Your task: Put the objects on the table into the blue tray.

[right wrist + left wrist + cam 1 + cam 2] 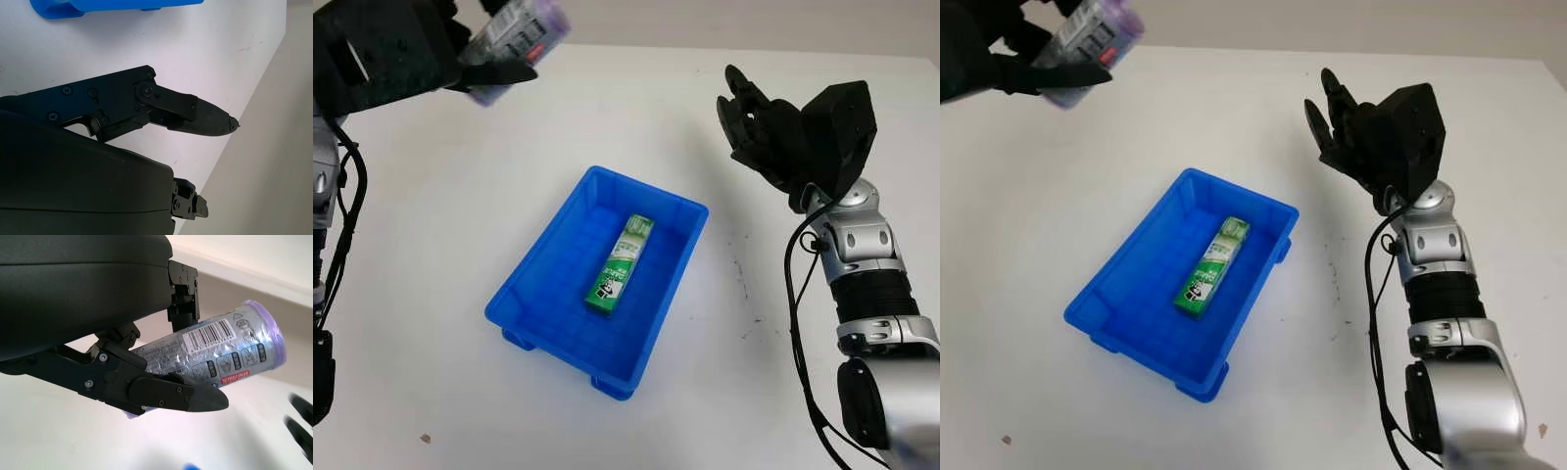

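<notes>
Left hand [460, 59] fingers clamp the purple-capped can [215, 350] sideways, high over the table's far left, probably ready to carry to the blue tray [533, 294], where the green box [620, 265] lies. Right hand [759, 122] open, raised right.

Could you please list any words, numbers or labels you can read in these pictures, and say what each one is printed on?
Purple-capped can held in the left hand: a barcode, small icons and a red label strip, all too small to read.
Green box in the blue tray: white print, too blurred to read.
Right hand, open above the table: no markings.
</notes>
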{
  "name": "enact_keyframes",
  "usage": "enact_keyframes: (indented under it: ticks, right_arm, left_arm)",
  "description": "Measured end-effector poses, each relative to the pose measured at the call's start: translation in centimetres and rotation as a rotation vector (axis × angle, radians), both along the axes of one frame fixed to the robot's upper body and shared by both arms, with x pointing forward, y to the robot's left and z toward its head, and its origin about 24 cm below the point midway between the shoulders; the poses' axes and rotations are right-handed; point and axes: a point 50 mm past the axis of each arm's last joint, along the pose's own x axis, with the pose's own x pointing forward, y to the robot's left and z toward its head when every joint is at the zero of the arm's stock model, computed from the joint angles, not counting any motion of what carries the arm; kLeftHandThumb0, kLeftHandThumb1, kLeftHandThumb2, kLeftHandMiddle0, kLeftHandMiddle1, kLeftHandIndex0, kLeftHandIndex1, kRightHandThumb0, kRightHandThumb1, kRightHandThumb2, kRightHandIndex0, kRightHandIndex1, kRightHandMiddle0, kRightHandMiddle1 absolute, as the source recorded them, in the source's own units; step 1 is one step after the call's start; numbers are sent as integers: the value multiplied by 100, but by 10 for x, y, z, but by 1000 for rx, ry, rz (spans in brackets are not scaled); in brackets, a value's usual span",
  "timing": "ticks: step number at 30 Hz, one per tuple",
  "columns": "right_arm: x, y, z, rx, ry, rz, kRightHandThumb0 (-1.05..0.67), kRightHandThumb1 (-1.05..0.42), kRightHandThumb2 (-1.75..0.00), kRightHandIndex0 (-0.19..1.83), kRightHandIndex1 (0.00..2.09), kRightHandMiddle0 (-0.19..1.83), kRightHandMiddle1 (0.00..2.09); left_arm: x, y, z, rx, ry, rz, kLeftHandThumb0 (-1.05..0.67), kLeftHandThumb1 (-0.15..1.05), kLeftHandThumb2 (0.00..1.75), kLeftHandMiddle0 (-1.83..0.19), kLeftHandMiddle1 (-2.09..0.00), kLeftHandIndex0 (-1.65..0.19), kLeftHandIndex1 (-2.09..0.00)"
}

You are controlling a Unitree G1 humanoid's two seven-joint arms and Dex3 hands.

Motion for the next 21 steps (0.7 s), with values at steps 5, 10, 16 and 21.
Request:
enact_keyframes:
  ticks: [5,10,16,21]
  right_arm:
    - [0,2,1,-1,-6,6,-65,-105,-67,-19,0,-19,0]
    - [0,3,0,-2,-8,3,-67,-105,-65,-19,0,-19,0]
    - [0,3,1,1,-9,3,-66,-105,-65,-19,0,-19,0]
    - [0,3,2,-2,-19,-4,-67,-105,-66,-19,0,-19,0]
  left_arm:
    - [1,-23,-18,19,178,-98,-45,105,39,-120,-209,-98,-209]
    - [3,-37,-36,75,308,-131,-41,105,39,-121,-209,-103,-209]
    - [4,-50,-57,113,458,-166,-40,105,42,-129,-209,-113,-209]
    - [7,-51,-75,123,547,-170,-42,105,41,-137,-209,-122,-209]
